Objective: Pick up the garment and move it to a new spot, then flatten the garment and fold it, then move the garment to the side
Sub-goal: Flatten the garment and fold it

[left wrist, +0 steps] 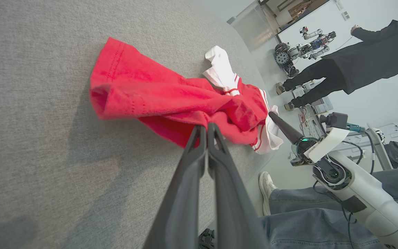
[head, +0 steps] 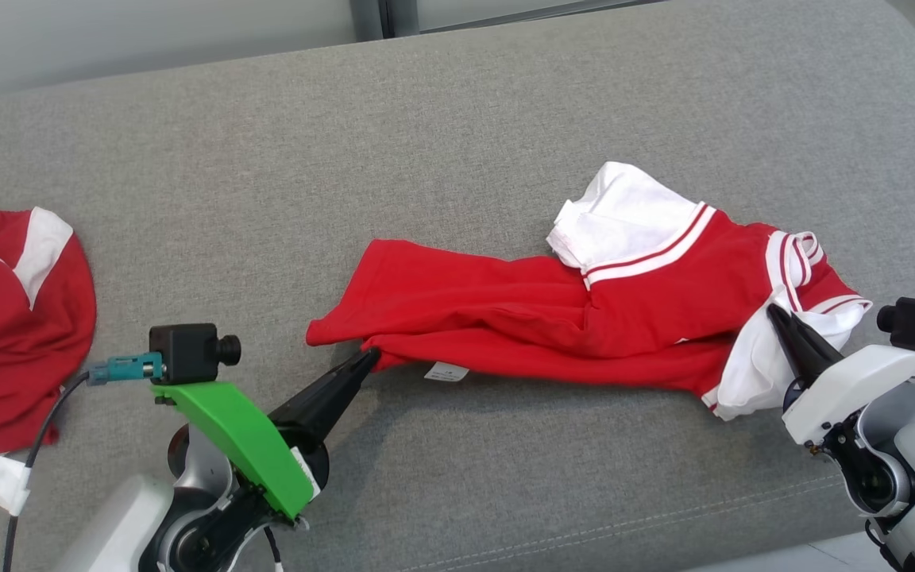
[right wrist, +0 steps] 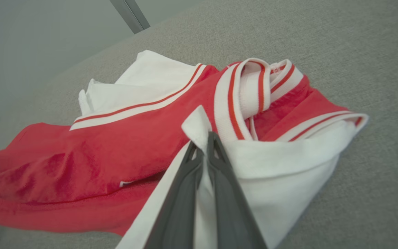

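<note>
Closest in, the left gripper (head: 371,357) has its two dark fingers (left wrist: 185,180) pressed together on the near hem corner of the red and white knit jersey (head: 537,310). A small white label (head: 447,371) lies just beside that pinch. The right gripper (head: 775,311) is closed as well. In the right wrist view, its tips nip a fold of white sleeve cloth at the jersey's collar end.

Between the two grips, the jersey rests on the grey woven fabric surface (head: 457,127). Its long axis runs side to side across the robot's front, hem at the left claw and collar at the right. It lies roughly parallel to the surface's near edge. Each arm holds the end on its own side, so the arms are uncrossed. The body of the jersey is bunched and twisted into a narrow band, not spread flat.

Farther back, a white short sleeve with red stripes (head: 624,214) splays out on the far side of the collar end. Well apart, at the left edge, sits a second red and white cloth heap (head: 13,334), touched by neither gripper.

Both grips sit along the near edge of the band. The coming move is likely for the right claw to let go of the sleeve while the left claw stays on the hem.
</note>
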Controlling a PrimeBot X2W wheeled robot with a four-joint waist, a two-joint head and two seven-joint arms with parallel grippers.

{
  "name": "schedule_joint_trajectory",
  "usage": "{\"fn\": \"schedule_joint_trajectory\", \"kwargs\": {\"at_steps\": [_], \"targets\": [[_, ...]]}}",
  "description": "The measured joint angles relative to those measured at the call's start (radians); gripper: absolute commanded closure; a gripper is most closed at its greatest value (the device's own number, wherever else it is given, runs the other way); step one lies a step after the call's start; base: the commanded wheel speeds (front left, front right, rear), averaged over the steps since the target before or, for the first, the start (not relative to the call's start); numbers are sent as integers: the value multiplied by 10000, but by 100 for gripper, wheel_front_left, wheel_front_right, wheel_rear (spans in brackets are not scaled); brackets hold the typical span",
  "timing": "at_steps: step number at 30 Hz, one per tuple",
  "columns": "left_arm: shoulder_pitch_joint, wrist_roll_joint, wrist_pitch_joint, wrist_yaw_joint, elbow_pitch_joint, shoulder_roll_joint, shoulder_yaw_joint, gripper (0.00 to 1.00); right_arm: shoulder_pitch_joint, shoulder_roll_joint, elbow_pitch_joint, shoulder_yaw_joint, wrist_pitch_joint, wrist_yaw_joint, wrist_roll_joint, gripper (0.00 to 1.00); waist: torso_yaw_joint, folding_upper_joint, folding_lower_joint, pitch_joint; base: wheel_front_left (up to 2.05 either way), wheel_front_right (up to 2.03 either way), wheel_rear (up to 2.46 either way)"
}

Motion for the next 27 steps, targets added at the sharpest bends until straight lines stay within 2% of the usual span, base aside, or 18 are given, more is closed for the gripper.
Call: {"fn": "schedule_joint_trajectory", "kwargs": {"at_steps": [2, 10, 14, 15, 16, 17, 18, 19, 21, 24, 27], "targets": [[146, -42, 31, 102, -291, 150, 82, 100, -6, 6, 6, 23, -69, 4, -46, 72, 5, 0, 0, 9, 0, 0, 0], [663, -314, 132, 616, -1377, 516, 276, 100, -90, 31, 8, 73, -171, 29, -180, 55, 18, 0, 0, 36, 0, 0, 0], [852, -368, 219, 802, -1900, 594, 341, 100, -180, 81, 8, 94, -257, 29, -224, 51, 41, 0, 0, 105, 0, 0, 0], [882, -368, 224, 802, -2006, 612, 343, 100, -240, 84, 12, 96, -257, 29, -267, 47, 52, 0, 0, 134, 0, 0, 0], [898, -368, 249, 834, -2069, 621, 366, 100, -316, 102, 17, 113, -261, 31, -284, 38, 67, 0, 0, 155, 0, 0, 0], [940, -368, 249, 892, -2136, 646, 397, 100, -381, 125, 17, 142, -282, 33, -291, 38, 78, 0, 0, 170, 0, 0, 0], [994, -368, 251, 920, -2224, 702, 418, 100, -443, 159, 17, 167, -286, 35, -314, 42, 85, 0, 0, 184, 0, 0, 0], [1051, -370, 251, 932, -2318, 757, 435, 100, -492, 188, 17, 178, -288, 35, -337, 52, 91, 0, 0, 197, 0, 0, 0], [1138, -372, 284, 1018, -2431, 819, 470, 100, -524, 217, 21, 203, -288, 94, -339, 56, 103, 0, 0, 221, 0, 0, 0], [1242, -395, 299, 1106, -2663, 844, 510, 100, -525, 242, 75, 228, -288, 94, -341, 56, 123, 0, 0, 254, 0, 0, 0], [1347, -395, 299, 1139, -2809, 903, 610, 100, -526, 226, 132, 251, -305, 94, -408, 47, 141, 0, 0, 274, 0, 0, 0]]}}
